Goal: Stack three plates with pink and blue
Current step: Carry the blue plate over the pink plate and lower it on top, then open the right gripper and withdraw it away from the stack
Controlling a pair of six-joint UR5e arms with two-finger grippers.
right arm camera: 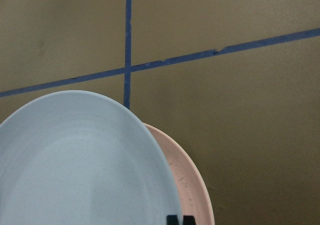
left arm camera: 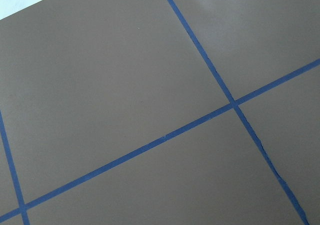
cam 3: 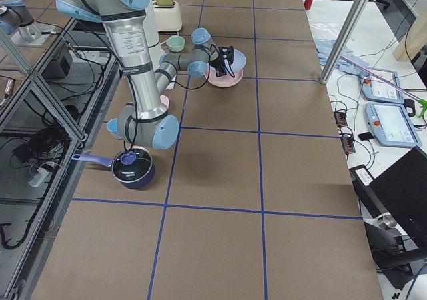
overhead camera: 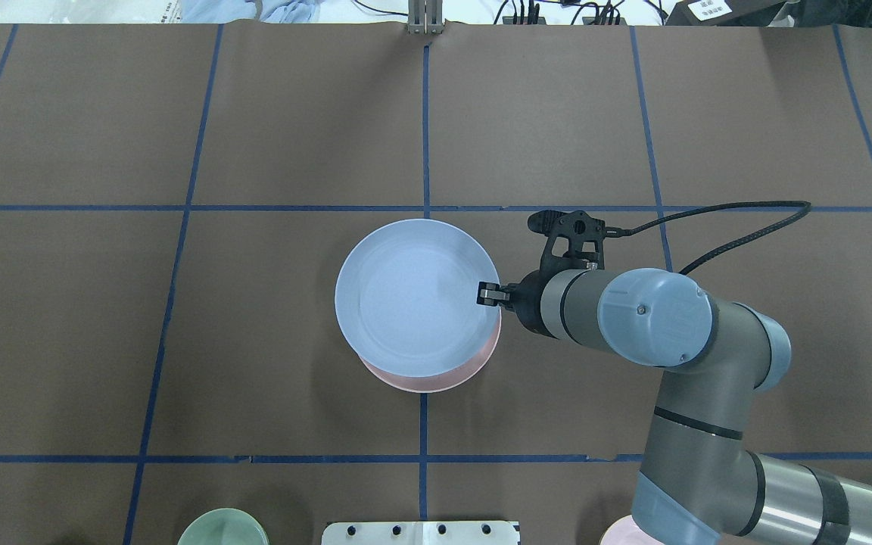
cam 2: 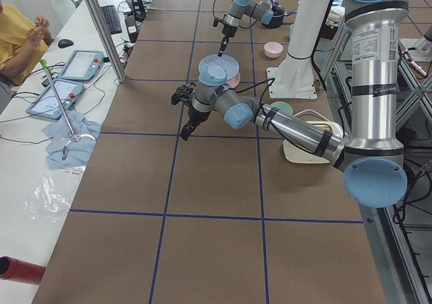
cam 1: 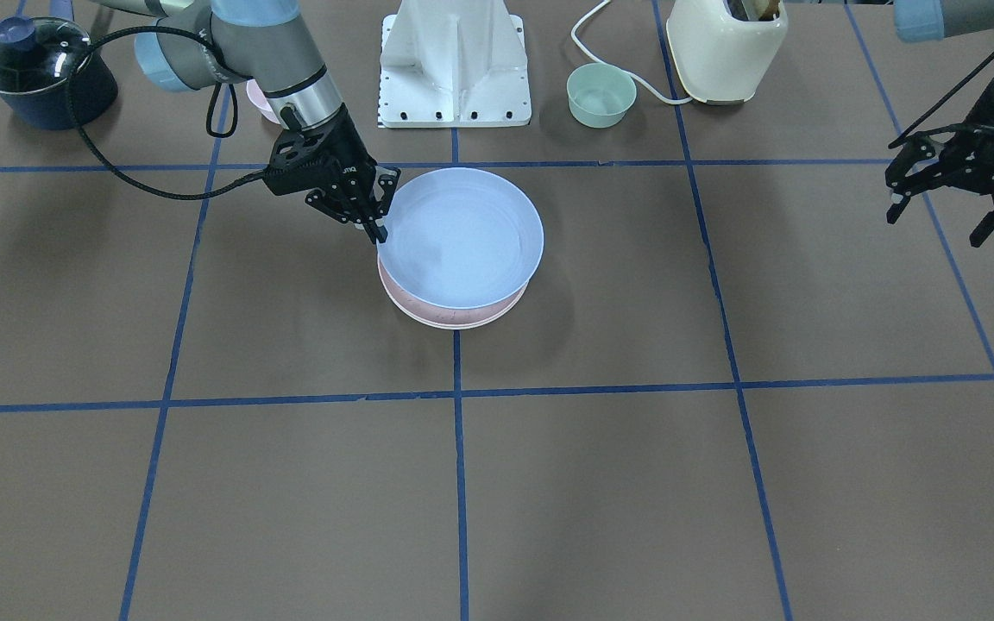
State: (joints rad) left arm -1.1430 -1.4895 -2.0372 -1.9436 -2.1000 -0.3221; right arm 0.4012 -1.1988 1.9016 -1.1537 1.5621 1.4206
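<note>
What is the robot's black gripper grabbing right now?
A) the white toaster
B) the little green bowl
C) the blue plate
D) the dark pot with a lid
C: the right gripper is pinched on the rim of the blue plate, which sits over the pink plate, a little off-center.

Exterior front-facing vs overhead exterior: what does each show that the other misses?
Only front-facing: toaster, lidded pot, and the left gripper, open (the overhead clips it at its edge). Only overhead: cables beyond the far side of the table. Both: right gripper pinching the rim of the blue plate, which overlaps the pink plate beneath; green bowl.
</note>
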